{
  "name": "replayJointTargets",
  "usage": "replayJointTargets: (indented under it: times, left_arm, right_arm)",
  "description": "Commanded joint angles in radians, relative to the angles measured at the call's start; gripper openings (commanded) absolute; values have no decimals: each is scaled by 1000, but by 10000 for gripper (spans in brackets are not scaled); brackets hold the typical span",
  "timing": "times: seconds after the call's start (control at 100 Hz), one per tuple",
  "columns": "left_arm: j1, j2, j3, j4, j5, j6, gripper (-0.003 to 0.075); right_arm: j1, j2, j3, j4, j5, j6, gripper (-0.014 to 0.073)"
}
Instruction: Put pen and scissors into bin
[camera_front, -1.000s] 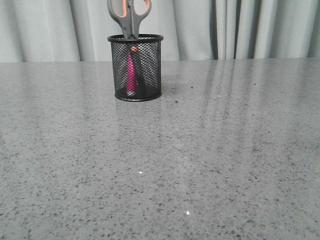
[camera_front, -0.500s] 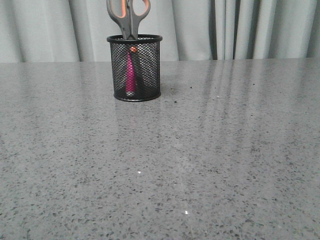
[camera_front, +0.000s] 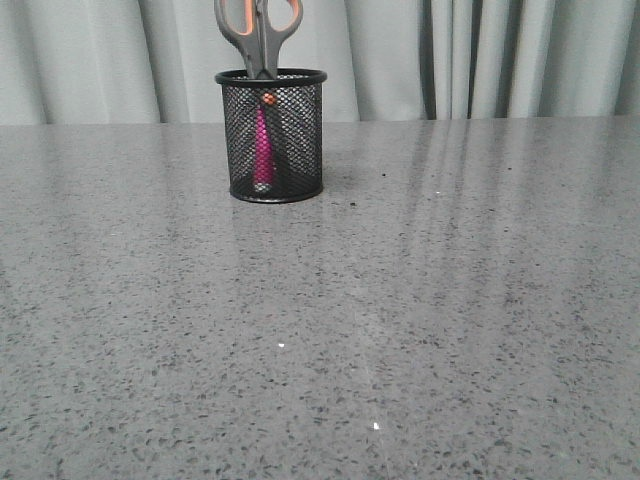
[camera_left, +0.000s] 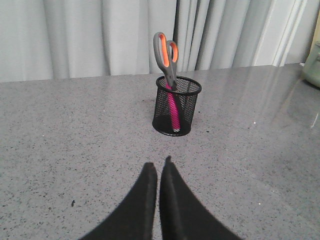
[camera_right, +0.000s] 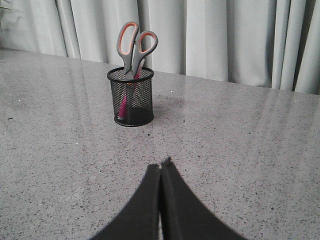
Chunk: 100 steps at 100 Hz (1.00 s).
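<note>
The black mesh bin (camera_front: 271, 137) stands upright at the back left of the table. The scissors (camera_front: 258, 32) stand in it, blades down, grey and orange handles above the rim. The pink pen (camera_front: 262, 150) leans inside it and shows through the mesh. The bin (camera_left: 177, 106), scissors (camera_left: 166, 54) and pen (camera_left: 173, 110) show in the left wrist view, and the bin (camera_right: 131, 96), scissors (camera_right: 134, 47) and pen (camera_right: 123, 107) in the right wrist view. My left gripper (camera_left: 158, 166) and right gripper (camera_right: 161, 167) are shut and empty, well back from the bin. Neither shows in the front view.
The grey speckled table (camera_front: 400, 300) runs back to pale curtains (camera_front: 480, 60). A pale green object (camera_left: 312, 65) sits at the table's edge in the left wrist view.
</note>
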Motion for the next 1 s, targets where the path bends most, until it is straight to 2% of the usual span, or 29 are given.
replayJointTargets:
  times: [0.0,0.09,0.17,0.24,0.32,0.41,0.53,0.68,0.87,0.99]
  left_arm:
    - [-8,14,1,14,-96,5,-19]
    - [31,14,62,93,-224,96,-19]
    - [101,14,155,65,-409,277,-19]
    - [191,14,255,-35,-552,400,-19]
    - [323,14,360,-196,-627,422,-19]
    - [450,14,435,-282,-624,395,-19]
    - [535,-4,490,-282,-598,380,-19]
    - [552,-41,553,-276,-591,382,-19]
    - [552,-39,551,-269,-431,382,-19]
    - [552,-39,553,-273,-442,382,-19]
  right_arm:
    - [-2,10,-23,-4,-74,-7,-69]
    - [-2,10,-23,-4,-74,-7,-69]
    - [-2,10,-23,-4,-74,-7,-69]
    - [-2,10,-23,-4,-74,-7,-69]
    - [-2,10,-23,-4,-74,-7,-69]
    - [-2,10,-23,-4,-74,-7,-69]
    - [-2,10,-23,-4,-74,-7,-69]
    - [-2,10,-23,-4,-74,-7,-69]
    - [-2,10,-23,-4,-74,-7,-69]
    - [-2,10,-23,-4,-74,-7,-69]
